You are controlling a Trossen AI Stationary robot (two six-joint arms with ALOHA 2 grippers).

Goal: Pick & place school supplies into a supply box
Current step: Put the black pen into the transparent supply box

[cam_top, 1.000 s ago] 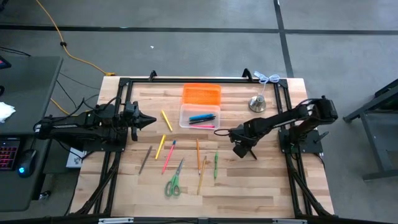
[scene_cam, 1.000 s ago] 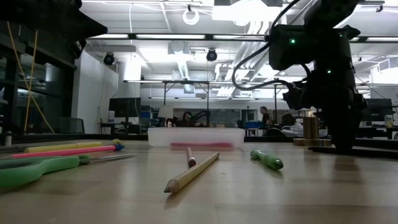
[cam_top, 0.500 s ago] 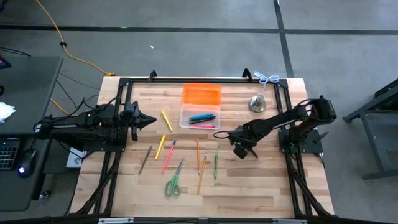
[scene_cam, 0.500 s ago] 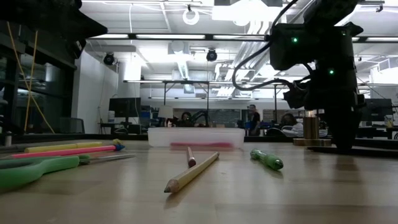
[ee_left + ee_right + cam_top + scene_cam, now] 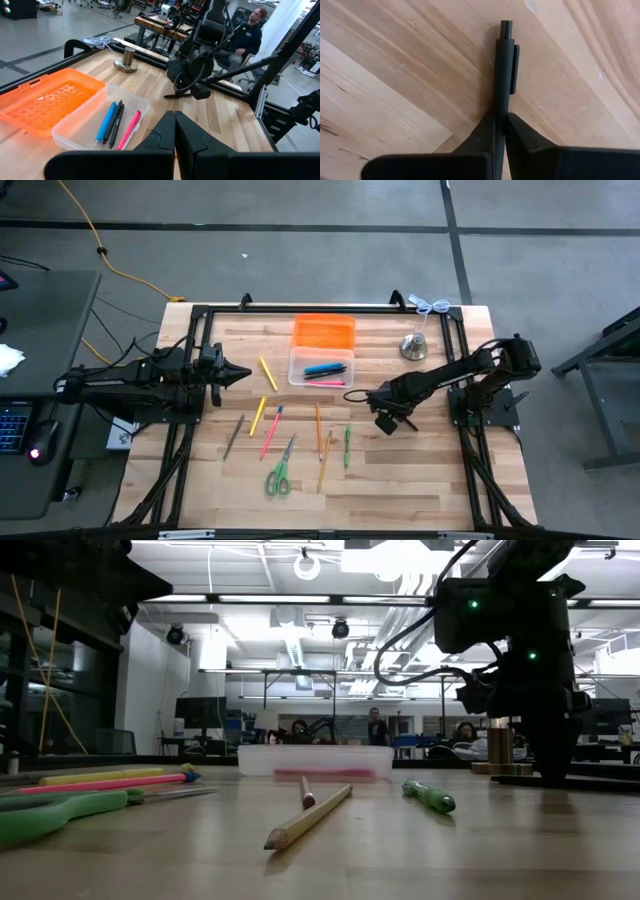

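The right gripper (image 5: 500, 125) is clamped on a dark pen (image 5: 504, 65), its two fingers pinched tight on the barrel near the middle, with the clip and button end sticking out ahead over the wood. In the high view this gripper (image 5: 383, 420) sits low over the bench (image 5: 440, 480), just to the right of the supply box (image 5: 321, 366).

The step in hand looks like lifting the pen and carrying it to the box. The grip is near the middle, with pen reaching out on both sides, so a slow, straight lift seems wise before any sideways travel. The pen should clear the box's near wall, line up with the long side of the clear tray and be let go low, beside the blue pen (image 5: 106, 121) and pink marker (image 5: 129, 128) already lying inside. The orange lid (image 5: 324, 331) lies open behind and should be kept clear.

The left gripper (image 5: 174, 131) waits closed and empty at the bench's left edge. A yellow pencil (image 5: 268, 373), green pen (image 5: 347, 445) and scissors (image 5: 279, 472) are not yet collected.
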